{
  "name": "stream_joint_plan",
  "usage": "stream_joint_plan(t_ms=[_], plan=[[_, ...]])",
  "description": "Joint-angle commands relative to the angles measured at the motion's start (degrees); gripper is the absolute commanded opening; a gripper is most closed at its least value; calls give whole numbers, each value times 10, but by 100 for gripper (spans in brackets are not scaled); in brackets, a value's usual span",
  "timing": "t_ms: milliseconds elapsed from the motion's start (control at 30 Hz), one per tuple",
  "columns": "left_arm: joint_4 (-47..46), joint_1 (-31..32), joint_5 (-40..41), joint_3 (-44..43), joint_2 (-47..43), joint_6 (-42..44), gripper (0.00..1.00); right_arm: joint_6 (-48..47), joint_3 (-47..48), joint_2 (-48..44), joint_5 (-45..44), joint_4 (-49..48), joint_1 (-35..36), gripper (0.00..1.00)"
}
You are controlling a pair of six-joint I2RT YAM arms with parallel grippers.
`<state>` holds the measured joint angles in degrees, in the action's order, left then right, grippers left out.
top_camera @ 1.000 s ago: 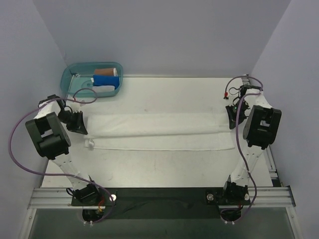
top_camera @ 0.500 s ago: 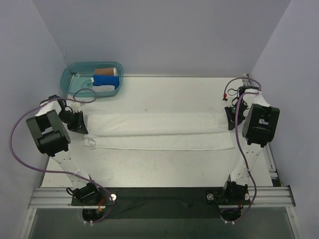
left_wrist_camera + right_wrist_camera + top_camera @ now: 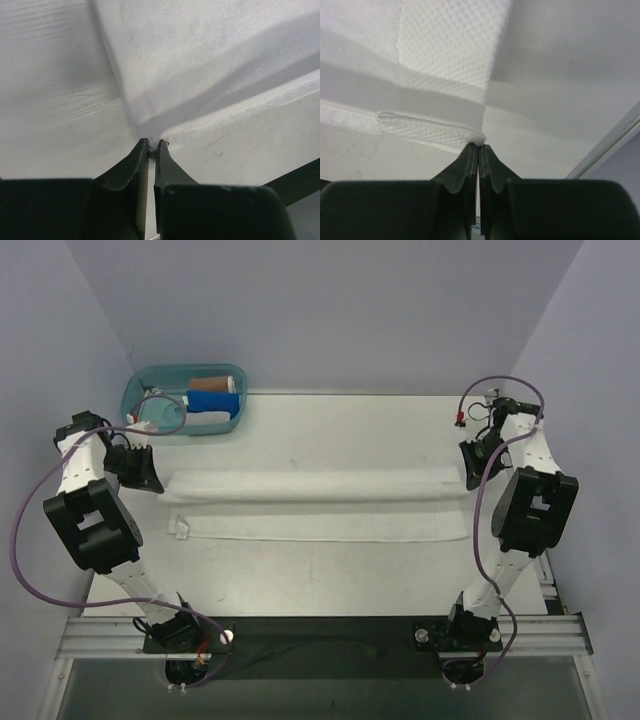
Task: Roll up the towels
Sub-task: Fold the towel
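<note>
Top view: white towel [image 3: 320, 525] lies flat as a long strip across the middle of the table [image 3: 300, 580], running left to right between both arms. Its far long edge is raised into a fold that spans between the two grippers, and the near layer lies flat. Left gripper [image 3: 140, 472] sits at the towel's far-left corner, right gripper [image 3: 472, 468] at the far-right corner, both raised above the table, holding the cloth up. Teal bin [image 3: 150, 390] stands at the far-left corner of the table, apart from the towel, holding a rolled blue towel [image 3: 212, 400] and a brown towel [image 3: 212, 383] behind it. Left wrist view: left gripper [image 3: 154, 144] has its jaws nearly closed, with only a thin slit between the tips, and pinches a corner of the white towel [image 3: 200, 60]; the cloth fans away from the tips in creases, with bare table [image 3: 50, 100] to the left. Right wrist view: right gripper [image 3: 478, 146] has its jaws pressed fully together, nipping the corner of the white towel [image 3: 445, 50]; the hemmed edge doubles over just left of the tips, with bare table [image 3: 555, 75] to the right.
</note>
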<state>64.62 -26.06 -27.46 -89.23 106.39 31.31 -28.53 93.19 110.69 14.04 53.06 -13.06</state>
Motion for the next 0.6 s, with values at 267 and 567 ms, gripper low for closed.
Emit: stream_joint_plan(t_ms=[267, 567], plan=[[-29, -26, 68, 109, 5, 73, 0, -32, -129, 21, -36, -8, -17, 0], [-118, -19, 95, 150, 56, 48, 0, -20, -108, 81, -50, -24, -15, 0]])
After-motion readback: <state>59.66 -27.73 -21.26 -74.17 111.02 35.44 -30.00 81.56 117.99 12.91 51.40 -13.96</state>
